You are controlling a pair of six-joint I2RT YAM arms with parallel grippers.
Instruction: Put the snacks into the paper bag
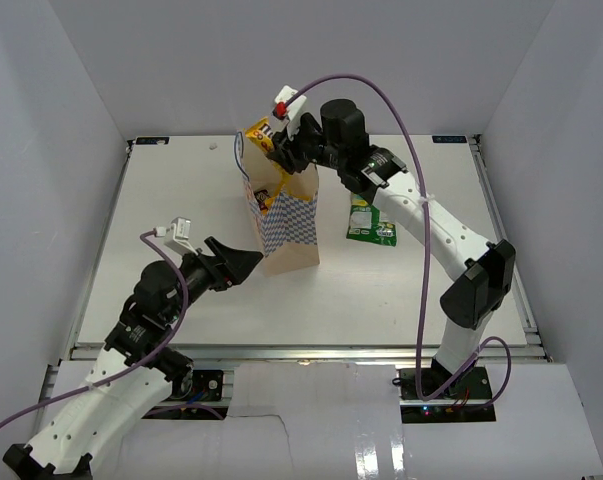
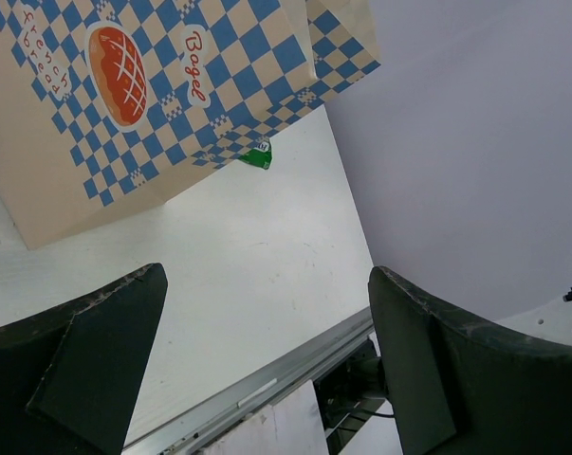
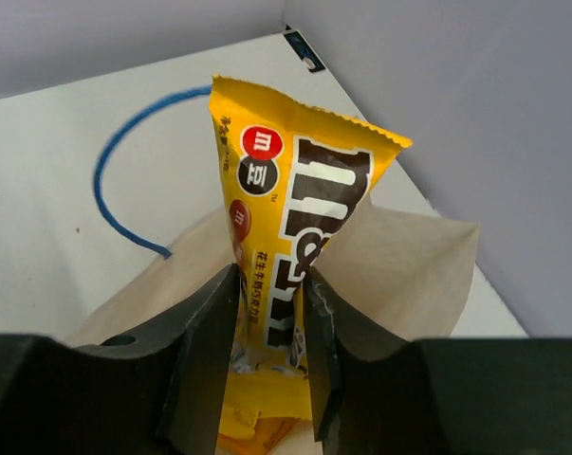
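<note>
Yellow packet [image 3: 304,199]: M&M's-style wrapper, upright, pinched near its lower-middle by the right gripper [image 3: 271,284], directly over the open mouth of the paper bag [image 3: 428,256]. The jaws are closed down to the packet's thickness. In the overhead view the packet [image 1: 261,135] sits at the bag's far rim, above the opening.

Handling, my read: light, soft foil with loose contents, so it flexes and can slide in the pads. A grip across the flat middle looks right; the crimped ends are slicker. Nothing fragile, so a short drop into the bag should be fine. The main risk is the packet catching the rim or the blue cord handle [image 3: 124,180].

The paper bag [image 1: 291,235] is thin kraft, light and tippable. It stands upright near the middle of the table [image 1: 181,200].

The left gripper [image 1: 243,262] is wide open, holds nothing, and sits well above the table just beside the bag's near side. The wrist view shows bare table, the metal edge rail and some black hardware between its fingers [image 2: 96,379].

Counts:
- 1 paper bag
- 1 yellow packet in the gripper
- at least 1 yellow wrapper [image 3: 257,427] already inside; I can't count deeper
- 1 green-white pouch [image 1: 371,220] flat on the table right of the bag, not yet loaded
</note>
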